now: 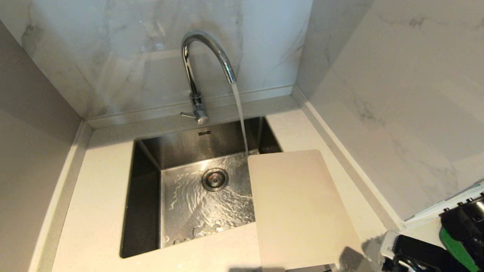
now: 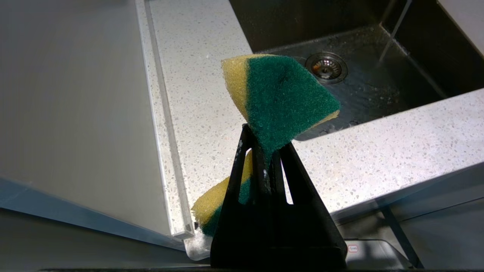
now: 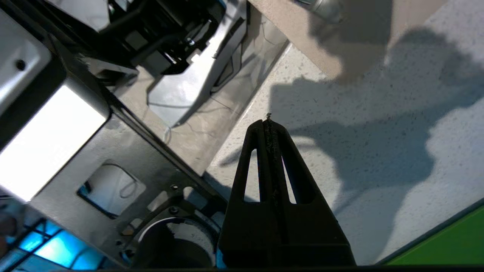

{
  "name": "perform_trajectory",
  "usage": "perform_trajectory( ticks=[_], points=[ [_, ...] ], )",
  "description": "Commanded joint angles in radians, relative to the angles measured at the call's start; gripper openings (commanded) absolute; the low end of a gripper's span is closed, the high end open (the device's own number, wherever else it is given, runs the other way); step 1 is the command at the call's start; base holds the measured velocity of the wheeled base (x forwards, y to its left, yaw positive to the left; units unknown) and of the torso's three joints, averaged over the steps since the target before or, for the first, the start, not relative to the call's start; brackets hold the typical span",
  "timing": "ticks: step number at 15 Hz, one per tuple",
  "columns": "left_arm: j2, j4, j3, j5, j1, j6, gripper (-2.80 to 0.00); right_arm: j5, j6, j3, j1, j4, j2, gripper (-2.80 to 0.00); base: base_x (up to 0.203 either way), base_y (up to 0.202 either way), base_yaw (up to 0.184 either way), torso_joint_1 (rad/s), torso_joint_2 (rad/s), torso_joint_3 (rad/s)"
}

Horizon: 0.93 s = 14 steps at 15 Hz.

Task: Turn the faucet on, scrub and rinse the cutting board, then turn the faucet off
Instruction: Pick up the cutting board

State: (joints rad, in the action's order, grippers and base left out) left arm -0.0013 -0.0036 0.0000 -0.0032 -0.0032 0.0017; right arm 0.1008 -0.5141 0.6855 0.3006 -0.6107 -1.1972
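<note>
Water runs from the chrome faucet (image 1: 206, 56) into the steel sink (image 1: 145, 196); its thin lever (image 1: 188, 114) sticks out at the base. The cream cutting board (image 1: 298, 204) lies flat on the counter right of the sink, its left edge overhanging the basin, beside the stream and apart from it. My left gripper (image 2: 264, 139), outside the head view, is shut on a green-and-yellow sponge (image 2: 280, 98) above the counter near the sink's front left. My right gripper (image 3: 269, 122) is shut and empty over the speckled counter; its arm (image 1: 423, 253) shows at the lower right, near the board's near right corner.
Marble walls close in behind the faucet and along the right side (image 1: 397, 94). A raised ledge (image 2: 166, 124) runs along the counter's left edge. The drain (image 1: 214, 179) sits mid-basin under rippling water. Speckled counter (image 1: 98, 196) lies left of the sink.
</note>
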Motion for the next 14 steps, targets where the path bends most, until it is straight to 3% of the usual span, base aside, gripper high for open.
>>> perform_trajectory(
  ticks=[1,3,4,9,14],
  points=[
    [0.0,-0.001,0.002,0.0,0.0,0.0,-2.8,-0.04,-0.002,-0.022,0.041,0.062,-0.07,-2.8,0.0,0.0,0.0,0.0,0.0,0.0],
    [0.0,-0.001,0.002,0.0,-0.001,0.0,-2.8,-0.073,-0.001,-0.055,0.077,0.125,-0.083,-2.8,0.0,0.0,0.0,0.0,0.0,0.0],
    [0.0,-0.001,0.002,0.0,0.0,0.0,-2.8,-0.115,-0.001,-0.071,0.106,0.155,-0.091,0.0,0.0,0.0,0.0,0.0,0.0,0.0],
    [0.0,-0.001,0.002,0.0,0.0,0.0,-2.8,-0.195,0.0,-0.087,0.196,0.202,-0.116,0.0,0.0,0.0,0.0,0.0,0.0,0.0],
    [0.0,0.0,0.002,0.0,0.0,0.0,-2.8,-0.203,-0.007,-0.086,0.323,0.21,-0.165,0.0,0.0,0.0,0.0,0.0,0.0,0.0]
  ],
)
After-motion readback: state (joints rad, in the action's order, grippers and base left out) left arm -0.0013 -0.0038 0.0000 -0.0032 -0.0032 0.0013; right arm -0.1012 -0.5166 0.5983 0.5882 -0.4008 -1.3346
